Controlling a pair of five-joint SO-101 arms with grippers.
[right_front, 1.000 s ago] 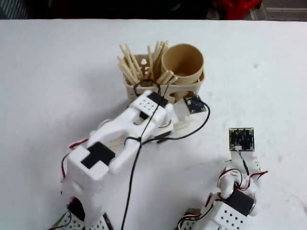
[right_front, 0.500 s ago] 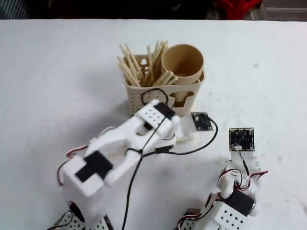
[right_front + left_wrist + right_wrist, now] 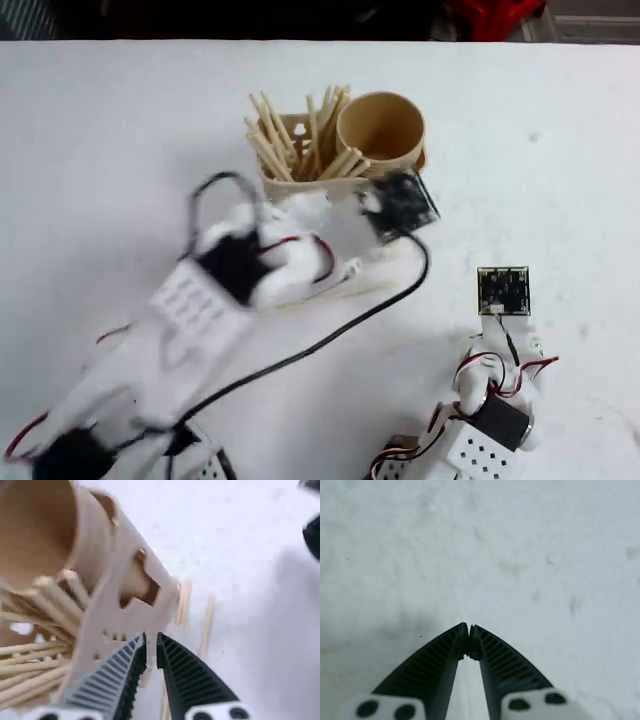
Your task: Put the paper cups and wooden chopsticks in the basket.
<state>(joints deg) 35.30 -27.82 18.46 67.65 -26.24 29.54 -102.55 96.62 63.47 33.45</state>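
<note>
Left arm (image 3: 200,310) blurred, at 7 o'clock of basket (image 3: 300,187), covering its front wall. Left wrist view: paper cup (image 3: 30,530) cut by edge; loose chopsticks (image 3: 206,625) beside basket too blurred to count.

Black ribbed right jaws sit with tips touching and a thin wedge gap behind them, over white worktop (image 3: 530,545) marked with faint grey specks and smudges.

Counter (image 3: 110,130): white surface spanning the high view. The right wrist view shows small dark specks and faint smudges on it. Beyond its far edge the background is dark. Red object (image 3: 497,14): behind the far edge, toward the right corner. Grey ribbed item (image 3: 20,18): behind the far left corner, identity undetermined.
</note>
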